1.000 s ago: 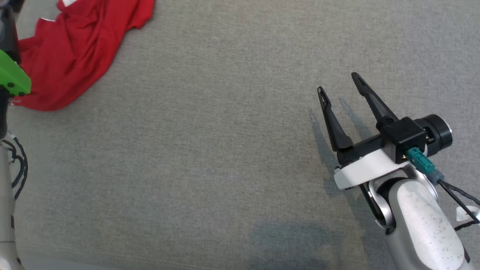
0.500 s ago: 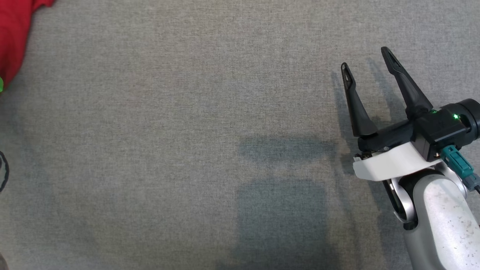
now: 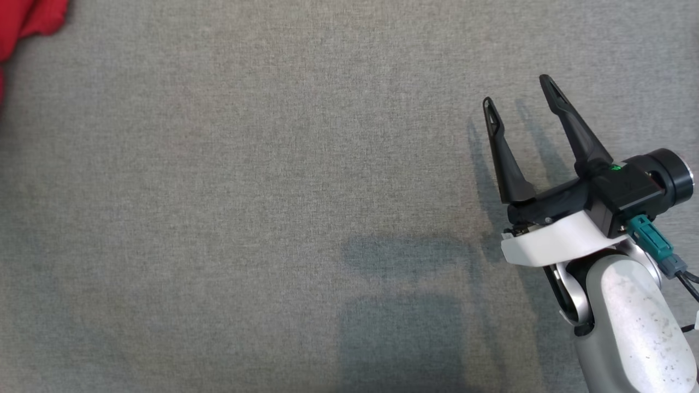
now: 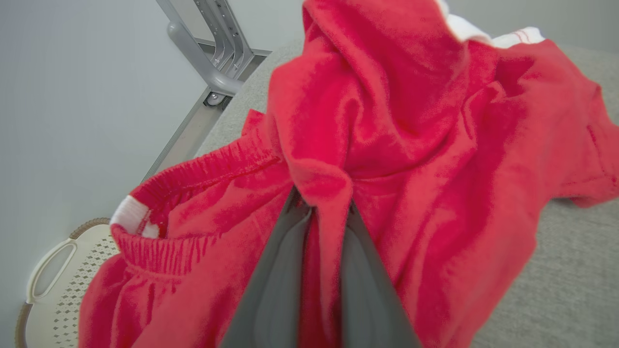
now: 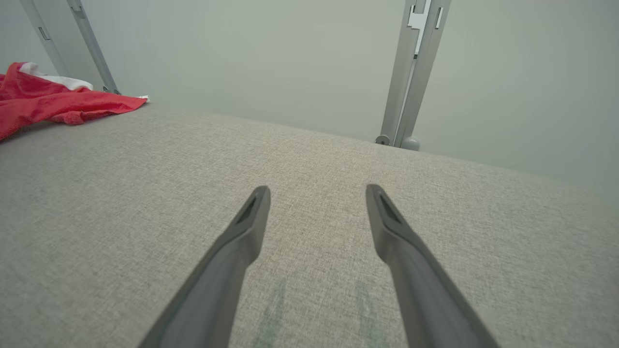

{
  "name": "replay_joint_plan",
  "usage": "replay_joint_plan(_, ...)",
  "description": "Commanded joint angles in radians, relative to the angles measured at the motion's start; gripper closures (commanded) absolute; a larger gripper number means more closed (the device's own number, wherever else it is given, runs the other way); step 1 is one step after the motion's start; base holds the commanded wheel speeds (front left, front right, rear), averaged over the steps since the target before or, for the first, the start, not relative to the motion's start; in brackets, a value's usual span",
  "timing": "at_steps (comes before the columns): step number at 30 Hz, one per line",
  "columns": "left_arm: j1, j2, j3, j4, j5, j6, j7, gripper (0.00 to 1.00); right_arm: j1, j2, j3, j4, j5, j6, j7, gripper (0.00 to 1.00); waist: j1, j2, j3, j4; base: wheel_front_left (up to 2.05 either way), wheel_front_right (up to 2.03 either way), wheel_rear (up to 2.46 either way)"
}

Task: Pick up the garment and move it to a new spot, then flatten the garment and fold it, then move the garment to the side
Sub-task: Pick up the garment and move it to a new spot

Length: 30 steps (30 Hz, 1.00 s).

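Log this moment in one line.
phase: pickup | left gripper: shut on red garment | right gripper: open, above grey surface

Counter (image 3: 273, 191): flat top w/ grey woven fabric cover, spans approx the whole head view. Red garment (image 3: 30, 19) lies crumpled at the extreme upper left of that frame, cut off by the edge. In right wrist view it sits upper left, near the counter's far edge, white trim showing. Soft shadows (image 3: 404, 305) fall on the fabric at lower centre of head view. Metal posts (image 5: 411, 72) rise at the far edge.
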Motion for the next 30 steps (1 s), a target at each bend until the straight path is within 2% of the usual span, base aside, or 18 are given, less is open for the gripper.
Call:
replay_joint_plan(1, -0.001, 0.019, -0.004, 0.004, 0.007, -0.005, -0.025, 1.0, -0.006, 0.003, 0.0, 0.011, 0.006, 0.0, -0.012, 0.0, -0.0001, 0.0, -0.054, -0.014, 0.0, 0.0, 0.0)
replay_joint_plan(7, -0.026, 0.037, -0.057, -0.006, 0.04, -0.035, -0.092, 1.0, 0.014, 0.023, -0.005, 0.084, 0.029, 0.0, -0.053, 0.0, -0.0001, 0.0, -0.19, -0.044, 0.0, 0.0, 0.0)
replay_joint_plan(11, -0.03, 0.017, -0.121, -0.044, 0.048, -0.052, -0.101, 1.0, 0.038, 0.037, -0.014, 0.133, 0.046, 0.0, -0.08, 0.0, -0.0001, 0.0, -0.282, -0.066, 0.0, 0.0, 0.0)
replay_joint_plan(14, -0.014, -0.022, -0.2, -0.112, 0.045, -0.056, -0.092, 1.0, 0.059, 0.046, -0.023, 0.169, 0.057, 0.0, -0.099, 0.0, -0.0001, 0.0, -0.353, -0.086, 0.0, 0.0, 0.0)
replay_joint_plan(16, 0.019, -0.052, -0.265, -0.177, 0.019, -0.057, -0.074, 1.0, 0.076, 0.048, -0.029, 0.189, 0.065, 0.0, -0.108, 0.0, -0.0001, 0.0, -0.394, -0.1, 0.0, 0.0, 0.0)
replay_joint_plan(22, 0.116, -0.073, -0.438, -0.441, -0.076, -0.055, 0.001, 1.0, 0.121, 0.054, -0.057, 0.223, 0.081, 0.0, -0.128, 0.0, -0.0001, 0.0, -0.468, -0.151, 0.0, 0.0, 0.0)
replay_joint_plan(28, 0.225, -0.068, -0.545, -0.729, -0.158, -0.055, 0.084, 1.0, 0.153, 0.056, -0.071, 0.236, 0.108, 0.0, -0.143, 0.0, -0.0001, 0.0, -0.486, -0.215, 0.0, 0.0, 0.0)
replay_joint_plan(30, 0.273, -0.082, -0.57, -0.837, -0.169, -0.051, 0.107, 1.0, 0.16, 0.056, -0.078, 0.238, 0.116, 0.0, -0.148, 0.0, -0.0001, 0.0, -0.478, -0.242, 0.0, 0.0, 0.0)
